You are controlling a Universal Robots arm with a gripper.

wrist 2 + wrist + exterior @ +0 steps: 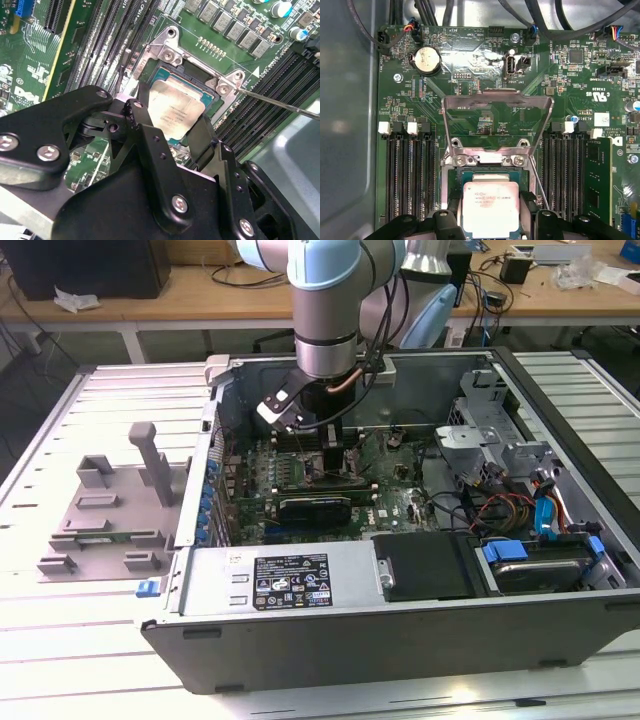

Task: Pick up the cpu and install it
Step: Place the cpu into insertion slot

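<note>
In both wrist views the cpu (490, 206) (172, 114), a flat square chip with a shiny silver top, sits squarely over the open motherboard socket (451, 176). My gripper (491, 216) (172, 125) has one black finger (141, 117) against each of two opposite chip edges and is not yet shut on it. The socket's metal load plate (497, 102) stands flipped open beyond the chip. In the exterior view my gripper (330, 445) reaches down into the open computer case (300, 640).
Black memory slots (412, 165) run along both sides of the socket, and one slot holds a green module (598, 180). A thin metal lever (280, 104) sticks out beside the socket. A drive cage (480, 435) and cables fill the case's right end in the exterior view. A grey fixture (110, 510) lies outside the case.
</note>
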